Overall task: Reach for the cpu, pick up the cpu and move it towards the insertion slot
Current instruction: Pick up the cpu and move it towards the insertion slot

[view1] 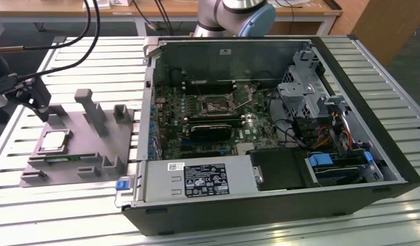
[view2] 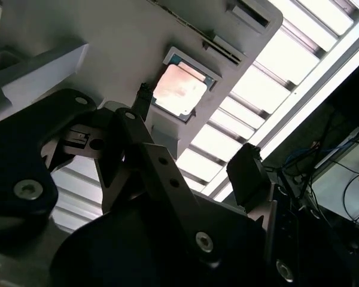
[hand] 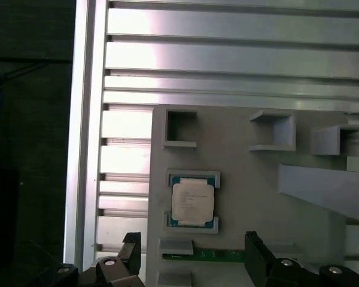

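cpu [hand: 192, 202] flat, silver face up

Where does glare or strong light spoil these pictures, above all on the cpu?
Second wrist view: glare turns the cpu pinkish-white, and the table slats burn out. First wrist view: the cpu is evenly lit. Exterior view: strong light washes out the cpu's top and the table slats.

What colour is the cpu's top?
The cpu has a silvery-white top with a thin dark rim, clearest in the first wrist view.
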Controlling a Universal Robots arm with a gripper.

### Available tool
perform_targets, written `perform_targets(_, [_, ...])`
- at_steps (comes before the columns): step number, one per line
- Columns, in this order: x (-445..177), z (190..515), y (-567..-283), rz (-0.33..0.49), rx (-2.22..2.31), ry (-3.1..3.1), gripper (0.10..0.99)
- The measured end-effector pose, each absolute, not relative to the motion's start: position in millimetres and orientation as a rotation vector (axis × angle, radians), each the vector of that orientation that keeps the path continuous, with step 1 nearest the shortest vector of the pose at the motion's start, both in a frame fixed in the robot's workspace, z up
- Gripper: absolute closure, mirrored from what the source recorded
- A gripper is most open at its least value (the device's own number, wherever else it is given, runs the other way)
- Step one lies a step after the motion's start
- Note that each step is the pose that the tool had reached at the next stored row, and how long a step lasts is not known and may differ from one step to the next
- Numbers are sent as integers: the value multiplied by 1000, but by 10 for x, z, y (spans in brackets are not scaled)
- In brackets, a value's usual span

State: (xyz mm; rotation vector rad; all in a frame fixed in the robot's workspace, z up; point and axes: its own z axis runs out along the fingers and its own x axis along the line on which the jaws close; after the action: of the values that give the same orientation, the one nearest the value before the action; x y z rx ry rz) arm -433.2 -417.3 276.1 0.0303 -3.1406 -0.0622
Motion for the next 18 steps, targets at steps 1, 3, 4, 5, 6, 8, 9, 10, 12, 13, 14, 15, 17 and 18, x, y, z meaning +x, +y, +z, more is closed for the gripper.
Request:
perform_targets(1, [-4332,2746,-4180,-62,30,-3141,306])
perform_targets(3, [-4333,2718,-4185,-62,30,-3141,306])
perform_targets(4, [-4333,2701,-4188,-62,30,-3141,306])
perform_targets(5, [-4333,2683,-4188,-62,30,-3141,306])
perform_targets(6, [-4327,2648,-4189,-62,30,-3140,306])
perform_targets(8, [-4306,2592,-4185,-62,31,-3141,306])
perform_targets(9, [-4298,2574,-4184,-62,31,-3141,306])
perform_targets(10, [-4293,2556,-4183,-62,31,-3141,306])
perform_targets(12, [-4290,2526,-4183,-61,31,-3141,306])
perform_targets(13, [-4290,2508,-4183,-61,31,-3141,306])
perform_targets(14, [-4290,2490,-4183,-61,31,-3141,306])
perform_targets(15, [-4290,2474,-4183,-61,31,-3141,306])
perform_targets(17, [-4290,2440,-4183,-61,31,-3140,306])
perform_targets(18, [-4289,2421,-4183,-61,31,-3141,306])
